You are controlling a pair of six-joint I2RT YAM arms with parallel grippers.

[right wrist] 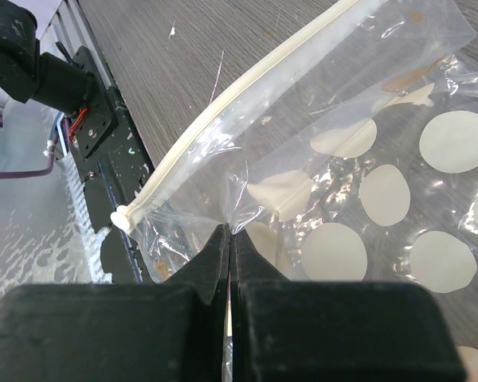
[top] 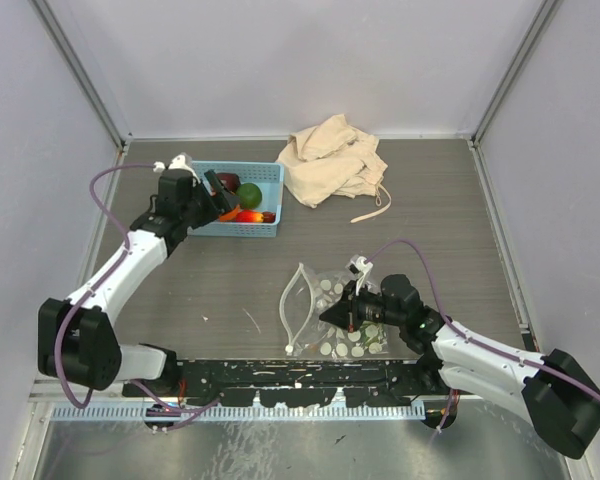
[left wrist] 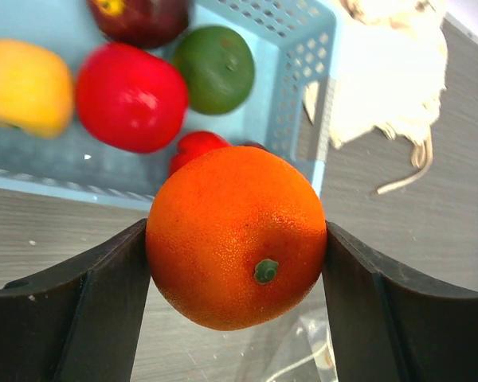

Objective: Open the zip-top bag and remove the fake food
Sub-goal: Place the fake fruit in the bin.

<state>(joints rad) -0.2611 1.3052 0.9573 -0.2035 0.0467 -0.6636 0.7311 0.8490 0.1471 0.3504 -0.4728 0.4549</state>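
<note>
Toward front of tabletop (top: 210,280), we see zip-top bag (top: 342,290) lying flat, mouth gaping; right hand (right wrist: 229,239) pinched together on its film below zip strip (right wrist: 247,91). Left hand (left wrist: 236,247) clamps orange (left wrist: 223,215) at blue basket (top: 265,176) edge; other fake food (left wrist: 129,97) inside.

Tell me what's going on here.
The left end effector holds an orange fake fruit at the edge of the blue basket, where red, green, yellow and maroon pieces already lie. The right end effector is pinched shut on the film of the polka-dot zip-top bag, which lies on the table with its mouth open and a green piece of food visible inside. A beige cloth bag sits at the back.
</note>
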